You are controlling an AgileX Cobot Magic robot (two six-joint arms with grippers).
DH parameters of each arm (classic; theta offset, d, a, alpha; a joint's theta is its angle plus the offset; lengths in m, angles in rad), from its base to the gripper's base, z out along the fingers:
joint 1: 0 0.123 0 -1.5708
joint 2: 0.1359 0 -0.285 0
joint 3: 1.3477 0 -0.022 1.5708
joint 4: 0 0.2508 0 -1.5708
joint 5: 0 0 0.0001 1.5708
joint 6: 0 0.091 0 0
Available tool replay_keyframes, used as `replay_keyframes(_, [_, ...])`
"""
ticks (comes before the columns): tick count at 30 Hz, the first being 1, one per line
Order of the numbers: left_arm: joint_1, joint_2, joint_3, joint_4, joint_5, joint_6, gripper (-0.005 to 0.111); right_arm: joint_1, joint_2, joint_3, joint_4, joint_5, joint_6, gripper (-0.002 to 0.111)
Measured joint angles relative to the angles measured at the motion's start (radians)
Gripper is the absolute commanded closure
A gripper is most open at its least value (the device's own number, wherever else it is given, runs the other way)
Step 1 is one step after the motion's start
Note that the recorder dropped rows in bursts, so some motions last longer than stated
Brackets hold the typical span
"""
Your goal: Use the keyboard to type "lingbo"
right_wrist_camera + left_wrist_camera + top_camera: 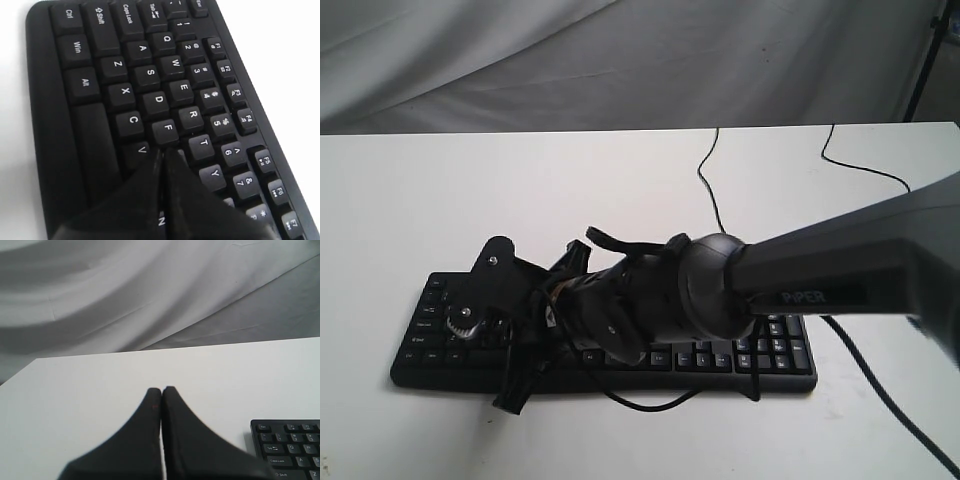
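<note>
The black keyboard (775, 352) lies along the near side of the white table (420, 200). My right arm (820, 270) reaches across it from the right, over its left half. In the right wrist view the right gripper (162, 151) is shut and empty. Its tips are down among the keys (150, 75), just past F and beside V, and they cover the G and B area. My left gripper (161, 389) is shut and empty over bare table, off the keyboard's left end (290, 450). It does not show in the exterior view.
The keyboard's thin black cable (705, 180) runs toward the table's far edge. A second cable (860, 160) lies at the back right, and another trails off the front right (880, 390). Grey cloth (620, 60) hangs behind the table.
</note>
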Motion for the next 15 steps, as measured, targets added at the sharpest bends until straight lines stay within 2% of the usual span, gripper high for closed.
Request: replay_keyframes(15, [0.0,0.0,0.0,0.0,0.0,0.0,0.106,0.0,0.02,0.0,0.011,0.011,0.0,0.108])
